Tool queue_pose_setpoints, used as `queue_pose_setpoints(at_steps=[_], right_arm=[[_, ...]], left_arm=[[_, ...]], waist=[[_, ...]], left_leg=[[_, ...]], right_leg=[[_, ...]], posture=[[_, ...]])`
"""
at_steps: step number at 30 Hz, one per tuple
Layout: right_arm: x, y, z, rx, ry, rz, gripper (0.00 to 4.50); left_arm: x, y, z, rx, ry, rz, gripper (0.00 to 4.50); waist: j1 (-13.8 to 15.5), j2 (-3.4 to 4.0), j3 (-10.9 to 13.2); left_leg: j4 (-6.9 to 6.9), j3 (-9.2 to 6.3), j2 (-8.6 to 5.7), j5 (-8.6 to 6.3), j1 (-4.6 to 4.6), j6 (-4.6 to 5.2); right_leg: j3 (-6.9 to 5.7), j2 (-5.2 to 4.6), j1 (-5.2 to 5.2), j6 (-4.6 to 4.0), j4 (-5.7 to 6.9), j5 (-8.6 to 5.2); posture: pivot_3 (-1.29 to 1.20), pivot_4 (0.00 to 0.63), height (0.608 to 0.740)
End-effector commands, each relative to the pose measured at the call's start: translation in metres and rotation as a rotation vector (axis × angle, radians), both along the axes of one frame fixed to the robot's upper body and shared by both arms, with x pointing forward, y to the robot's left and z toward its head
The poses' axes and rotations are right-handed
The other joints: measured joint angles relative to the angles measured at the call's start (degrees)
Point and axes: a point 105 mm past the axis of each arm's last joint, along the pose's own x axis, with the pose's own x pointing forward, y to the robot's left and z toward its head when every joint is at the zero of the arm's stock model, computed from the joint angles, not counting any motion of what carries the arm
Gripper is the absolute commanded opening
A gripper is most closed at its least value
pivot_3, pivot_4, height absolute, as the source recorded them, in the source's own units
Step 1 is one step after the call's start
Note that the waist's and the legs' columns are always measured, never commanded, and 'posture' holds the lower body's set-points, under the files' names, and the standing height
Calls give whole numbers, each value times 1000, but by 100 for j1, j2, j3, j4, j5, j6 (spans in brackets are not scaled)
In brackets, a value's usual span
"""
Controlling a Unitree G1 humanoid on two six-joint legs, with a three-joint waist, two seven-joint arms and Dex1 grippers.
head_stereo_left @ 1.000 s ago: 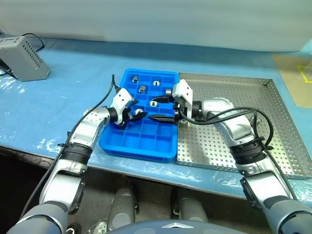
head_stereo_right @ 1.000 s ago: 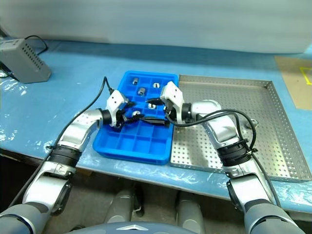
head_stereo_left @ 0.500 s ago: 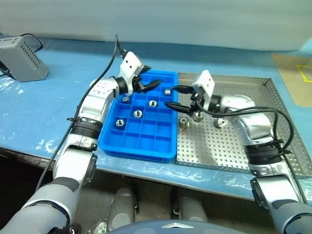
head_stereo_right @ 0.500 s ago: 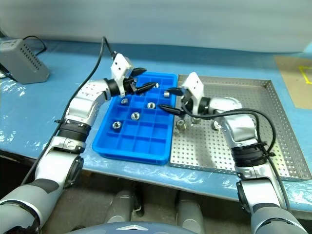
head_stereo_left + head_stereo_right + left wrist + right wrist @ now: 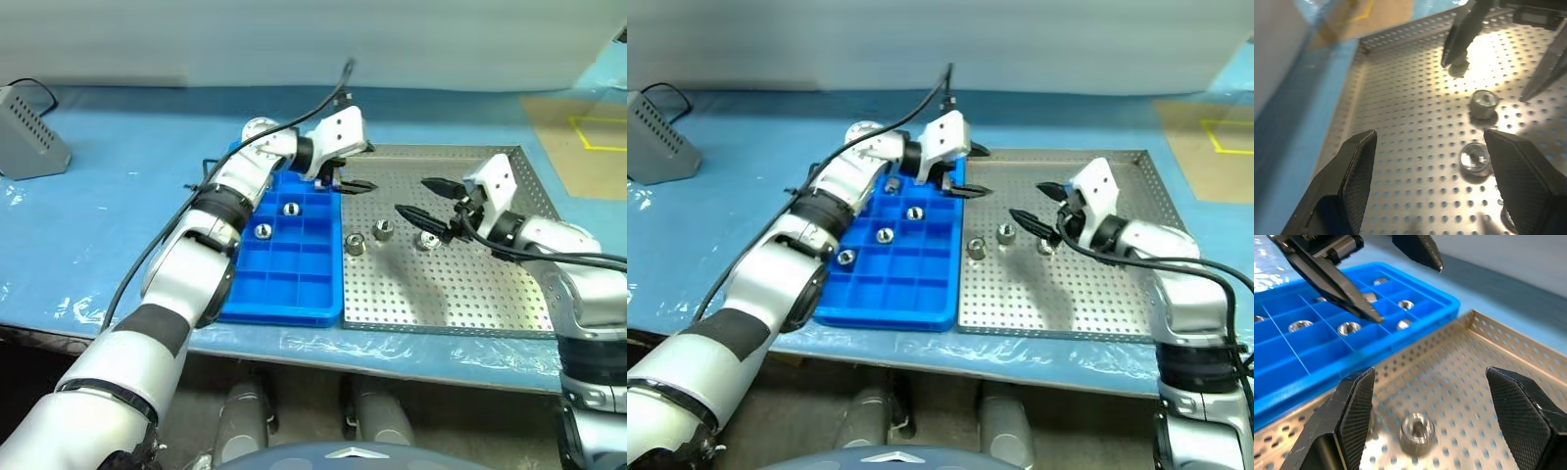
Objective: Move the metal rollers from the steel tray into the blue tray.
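Three metal rollers (image 5: 383, 230) cluster at the steel tray (image 5: 490, 294)'s nine o'clock side beside the blue tray (image 5: 284, 294); the perforated floor from three to six o'clock lies bare. The left gripper (image 5: 345, 168), jaws spread, hangs over the trays' shared edge at eleven o'clock, with the right gripper (image 5: 428, 201), jaws wide, near the rollers.

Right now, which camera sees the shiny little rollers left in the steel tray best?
The left eye view: all three metal rollers show in a row on the steel tray, the rightmost partly hidden by the right gripper's finger. The right eye view shows the same three. The left wrist view catches two clearly, close up, and the right wrist view shows one between its fingers.
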Motion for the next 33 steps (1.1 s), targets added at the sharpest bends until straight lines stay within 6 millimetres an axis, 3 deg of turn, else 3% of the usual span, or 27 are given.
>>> queue_pose_setpoints(at_steps=[1, 4, 7, 16, 25, 33], right_arm=[[-12, 2, 10, 7, -48, -14, 3731], [-17, 1, 5, 17, -39, -45, 3731], [-20, 2, 3, 25, -34, -59, 3731], [-28, 10, -15, 59, 11, -77, 3731], [-31, 23, -27, 111, 36, -82, 3731], [-32, 22, -35, 102, 49, -107, 3731]], left_arm=[[-2, -3, 11, 129, 79, -5, 3695], [-3, -8, 24, 193, 157, 45, 3695], [-2, -8, 23, 254, 158, 73, 3695], [-8, -1, -17, 532, 189, 74, 3695], [-15, 11, -45, 661, 236, 26, 3695], [-26, 4, -58, 672, 286, -14, 3695]], waist=[[-95, 1, 0], [-183, 0, 0], [-267, 2, -1], [-390, 3, -2], [-455, 4, -2], [-456, 4, -2]], left_leg=[[-1, 1, -2, -1, 1, 1], [-2, 2, -4, -2, -2, 1], [-11, 2, -7, -3, -2, 3], [-27, 1, -9, -13, -30, 21], [-17, -1, -10, -13, -26, 23], [-16, -1, -10, -14, -28, 26]], right_leg=[[0, 0, 0, 1, -3, 0], [0, 0, -2, 2, -9, 1], [-2, 0, 3, 3, -27, 0], [-21, -3, -5, 5, -57, 2], [-23, -5, 4, 8, -55, 4], [-25, -7, 5, 7, -56, 4]], posture=[[-591, 150, 740], [-613, 150, 740], [-622, 150, 740], [-622, 150, 740], [-625, 150, 740], [-642, 150, 740]])
